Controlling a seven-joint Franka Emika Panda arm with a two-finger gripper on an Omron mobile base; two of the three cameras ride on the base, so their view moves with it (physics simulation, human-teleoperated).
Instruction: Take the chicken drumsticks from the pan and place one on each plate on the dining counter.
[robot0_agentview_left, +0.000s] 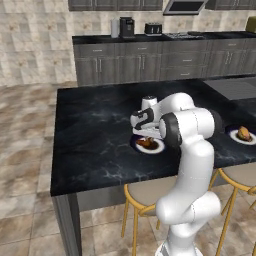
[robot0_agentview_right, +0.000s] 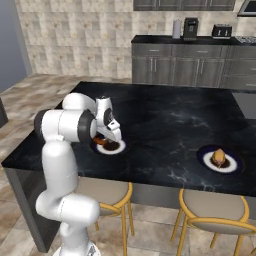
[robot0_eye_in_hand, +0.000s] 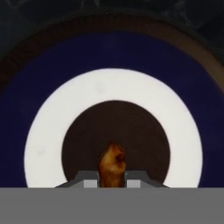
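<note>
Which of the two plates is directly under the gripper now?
The plate at the arm's side with the darker drumstick; the gripper holds that piece above it. The other plate carries a golden one.

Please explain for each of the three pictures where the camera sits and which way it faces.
Left base view: behind the arm's left, facing forward over the dining counter; white arm at lower right.
Right base view: behind the arm's right, facing the same counter; arm at lower left.
Hand view: on the hand, facing down at a plate; the pincer is shut on a drumstick.
Both base views share the two plates.
</note>
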